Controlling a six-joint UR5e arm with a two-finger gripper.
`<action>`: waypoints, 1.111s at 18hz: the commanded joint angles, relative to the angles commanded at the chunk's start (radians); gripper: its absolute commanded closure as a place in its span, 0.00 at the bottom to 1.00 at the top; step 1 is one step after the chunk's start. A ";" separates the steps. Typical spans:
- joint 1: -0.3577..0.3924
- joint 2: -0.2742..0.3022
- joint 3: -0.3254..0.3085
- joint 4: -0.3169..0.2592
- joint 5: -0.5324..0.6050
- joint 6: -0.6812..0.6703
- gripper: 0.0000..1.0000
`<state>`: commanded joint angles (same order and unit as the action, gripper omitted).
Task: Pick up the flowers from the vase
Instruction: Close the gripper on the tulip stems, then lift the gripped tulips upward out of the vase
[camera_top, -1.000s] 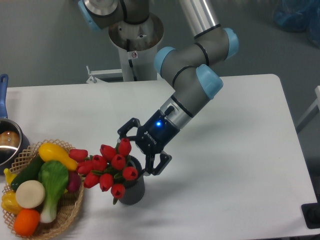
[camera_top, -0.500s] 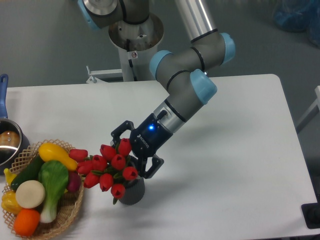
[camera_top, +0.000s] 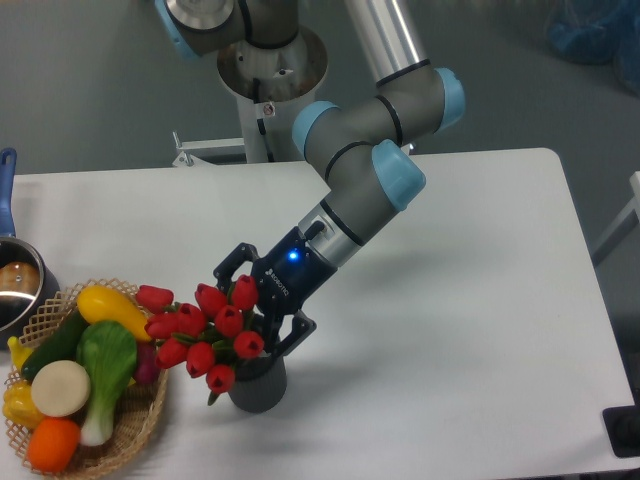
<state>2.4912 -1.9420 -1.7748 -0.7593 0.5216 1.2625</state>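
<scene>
The bunch of glossy red tulip buds with short green leaves (camera_top: 200, 332) stands in the small dark grey cylindrical vase (camera_top: 257, 385), low and left of centre in the frame on the white desk (camera_top: 470, 300). The blooms lean out to the left, well past the vase rim, toward the woven wicker basket of toy vegetables (camera_top: 135, 425) at the lower left.

The black two-finger end effector (camera_top: 262, 303) reaches in from the upper right and sits right at the upper right edge of the bunch, just above the vase mouth. Its two fingers stand apart, one above the blooms and one near the rim, with nothing clamped between them that can be seen; whether stems lie in the gap is hidden by the buds.

The risks seem to be these. If the fingers come together on only a few outer buds, the bunch may split or slip free during the lift. If the lower finger catches the thick rim, the light vase could tip or be dragged along. A snug fit of stems in the vase could also lift the vase with the flowers. The leaning blooms could brush the basket and its contents if the bunch swings left.
</scene>
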 joint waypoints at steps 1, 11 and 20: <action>0.000 -0.002 0.000 0.000 0.000 0.000 0.46; 0.005 0.002 0.003 0.000 0.000 -0.017 0.64; 0.028 0.029 0.017 0.000 -0.014 -0.106 0.66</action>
<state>2.5188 -1.9129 -1.7579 -0.7593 0.5078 1.1567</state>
